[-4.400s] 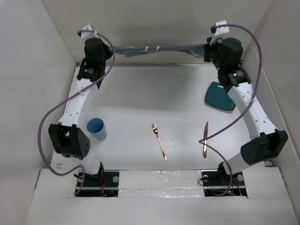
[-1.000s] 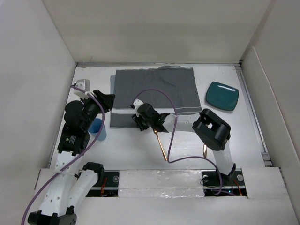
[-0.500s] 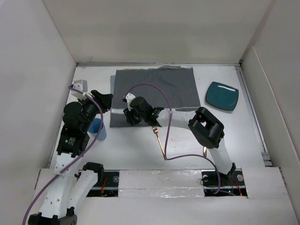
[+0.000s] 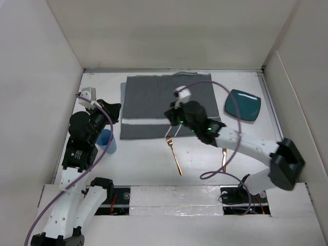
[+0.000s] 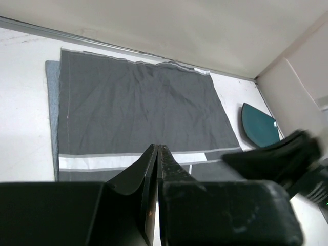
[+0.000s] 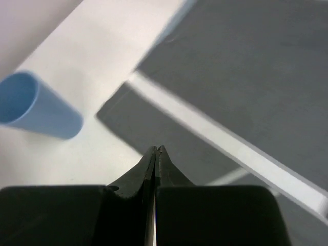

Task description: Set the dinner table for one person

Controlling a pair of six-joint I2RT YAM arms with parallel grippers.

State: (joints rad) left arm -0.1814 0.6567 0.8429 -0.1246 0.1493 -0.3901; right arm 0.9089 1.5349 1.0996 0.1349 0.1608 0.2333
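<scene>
The dinner table (image 4: 148, 159) is the broad matte white top that carries everything, walled in on three sides, with both arm bases at its near edge. It lies flat, face up, and its long axis appears to run side to side across the front of the arms. In my judgement it is rigid and fixed, smooth enough that cutlery and cloth would slide on it. It is a surface to set things on and offers nowhere to take hold. A grey placemat (image 4: 166, 102) with a white stripe lies flat toward the middle of the far edge. A teal plate (image 4: 243, 105) sits just off the placemat's right side, near the far right corner. A blue cup (image 4: 106, 141) stands near the left edge, partly hidden behind the left arm. A copper fork (image 4: 174, 154) lies near the middle, tines toward the placemat, and a matching knife (image 4: 224, 159) lies to its right, toward the near edge. The left gripper (image 5: 156, 147) has its fingers pressed together on nothing and is poised near the placemat's left side. The right gripper (image 6: 156, 148) is likewise closed and empty, over the placemat's near edge. It does not touch the cloth.
</scene>
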